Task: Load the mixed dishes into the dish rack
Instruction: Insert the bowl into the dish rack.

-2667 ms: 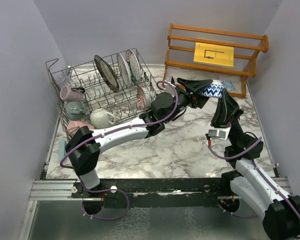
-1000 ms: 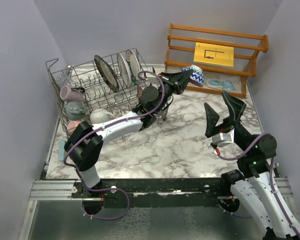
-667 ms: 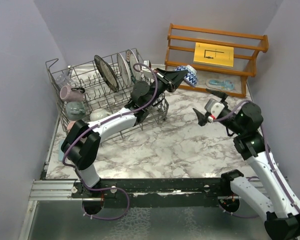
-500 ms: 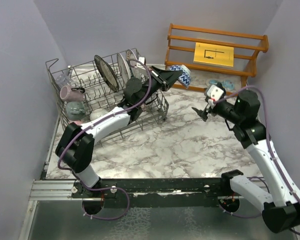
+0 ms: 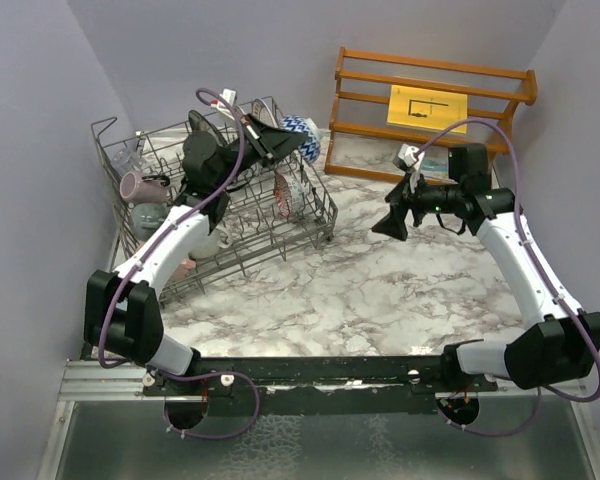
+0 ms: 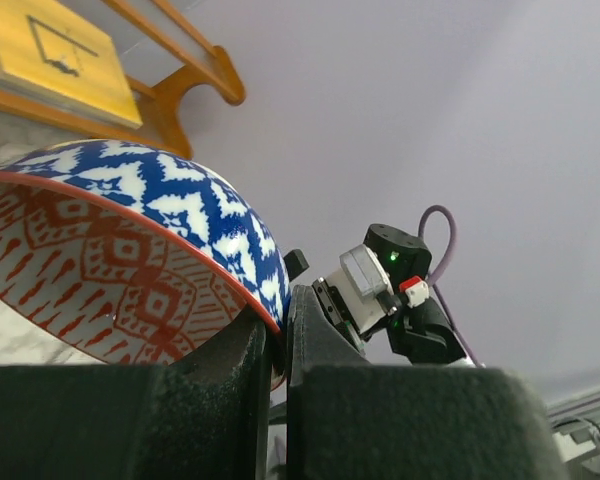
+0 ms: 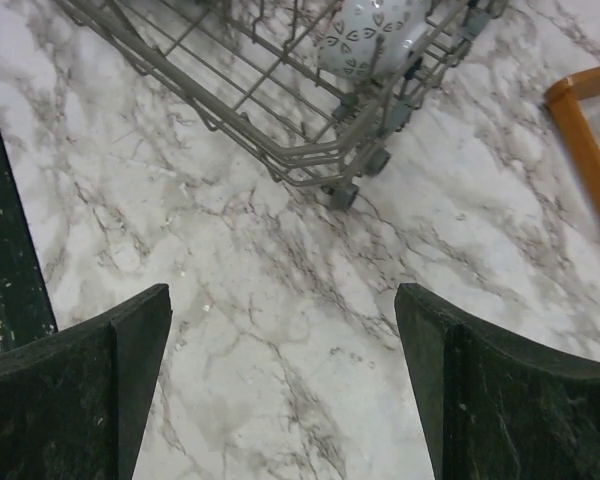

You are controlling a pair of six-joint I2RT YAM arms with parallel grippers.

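Note:
My left gripper (image 5: 283, 141) is shut on the rim of a small bowl (image 5: 303, 135), blue-and-white outside and red-patterned inside, and holds it above the back right of the dish rack (image 5: 260, 258). In the left wrist view the fingers (image 6: 315, 340) pinch the bowl (image 6: 130, 250) at its lower rim. Mugs (image 5: 142, 186) lie along the rack's left side and a second patterned bowl (image 5: 290, 190) stands near its right end. My right gripper (image 5: 393, 214) hangs open over the marble to the right of the rack, holding nothing; its wrist view shows the gripper (image 7: 283, 300) above bare marble near the rack's corner (image 7: 335, 190).
An orange-brown wooden shelf (image 5: 432, 95) with a yellow card (image 5: 427, 108) stands at the back right, behind my right arm. Purple-grey walls close in on both sides. The rack's right end sits close to my right gripper.
My left arm has swung left with the bowl, from near the wooden shelf to over the rack. My right arm has come down and reached toward the rack, its jaws widening.

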